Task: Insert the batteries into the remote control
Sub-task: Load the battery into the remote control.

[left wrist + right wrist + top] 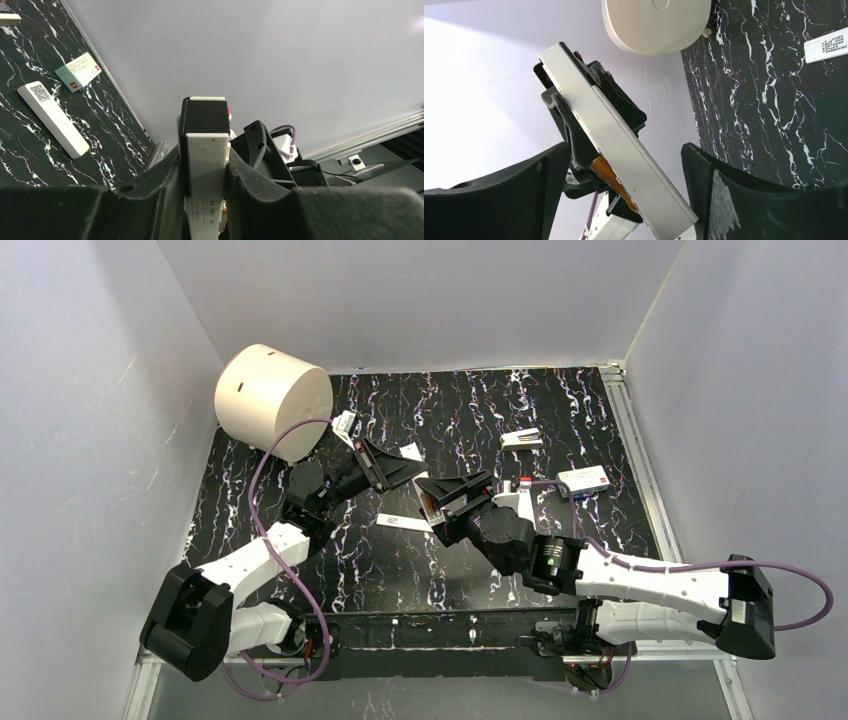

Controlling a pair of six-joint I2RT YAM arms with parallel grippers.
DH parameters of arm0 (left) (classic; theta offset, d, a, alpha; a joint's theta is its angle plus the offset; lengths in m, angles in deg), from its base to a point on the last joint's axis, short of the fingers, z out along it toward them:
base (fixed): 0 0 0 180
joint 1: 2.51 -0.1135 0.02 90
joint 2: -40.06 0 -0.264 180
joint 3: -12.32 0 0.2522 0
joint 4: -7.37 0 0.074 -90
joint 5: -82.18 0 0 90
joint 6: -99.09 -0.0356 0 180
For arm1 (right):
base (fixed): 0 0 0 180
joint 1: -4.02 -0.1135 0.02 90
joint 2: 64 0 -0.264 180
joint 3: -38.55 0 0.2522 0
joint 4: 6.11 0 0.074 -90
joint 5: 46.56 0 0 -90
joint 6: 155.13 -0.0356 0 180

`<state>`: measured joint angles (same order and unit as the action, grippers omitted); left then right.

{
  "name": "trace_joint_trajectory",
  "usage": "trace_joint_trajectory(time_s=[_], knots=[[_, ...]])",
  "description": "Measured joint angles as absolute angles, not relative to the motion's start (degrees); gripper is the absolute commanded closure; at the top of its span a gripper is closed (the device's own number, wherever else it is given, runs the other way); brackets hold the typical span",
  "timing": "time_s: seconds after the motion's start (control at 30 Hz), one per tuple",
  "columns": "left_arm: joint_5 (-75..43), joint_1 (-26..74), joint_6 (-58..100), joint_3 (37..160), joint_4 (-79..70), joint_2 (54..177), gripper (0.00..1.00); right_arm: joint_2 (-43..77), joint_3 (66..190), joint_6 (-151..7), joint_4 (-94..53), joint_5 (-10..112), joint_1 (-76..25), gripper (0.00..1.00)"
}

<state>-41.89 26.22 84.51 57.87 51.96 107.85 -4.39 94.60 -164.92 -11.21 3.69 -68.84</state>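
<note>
Done: one battery (610, 181) is seemingly being carried in the back of the remote (614, 140), though the view is poor.
Left to do: no second cell is being shown; it is being judged as not yet loaded.
Left gripper (205, 150): the remote is being clamped in it, raised above the middle of the table (450, 410).
Right gripper (626, 150): it is being held wide open and empty.
Remote to right gripper: the remote is being framed between the spread fingers (734, 200).

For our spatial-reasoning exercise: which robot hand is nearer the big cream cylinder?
Left. The left hand, holding the remote control, is just right of the cream cylinder; the right hand is further right, beyond it, mid-table.
</note>
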Motion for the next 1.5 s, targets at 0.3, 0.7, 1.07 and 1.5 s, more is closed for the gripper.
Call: trace_joint_trajectory(time_s=[0.3, 0.7, 1.07, 1.5], knots=[[-42.4, 26.2, 83.9, 57.6, 52.0, 107.5, 1.00, -4.4, 93.3, -167.2, -10.4, 4.7, -68.8, 0.20], [-42.6, 26.2, 85.1, 57.6, 52.1, 107.5, 1.00, -4.4, 92.6, -167.1, -9.3, 6.8, -68.4, 0.33], [-42.1, 26.1, 87.3, 57.6, 51.8, 107.5, 1.00, -4.4, 92.6, -166.8, -8.4, 8.0, -68.0, 0.40], [-41.3, 26.1, 93.2, 57.8, 43.8, 106.6, 1.00, -5.0, 91.1, -166.5, -8.3, 8.3, -67.9, 0.51]])
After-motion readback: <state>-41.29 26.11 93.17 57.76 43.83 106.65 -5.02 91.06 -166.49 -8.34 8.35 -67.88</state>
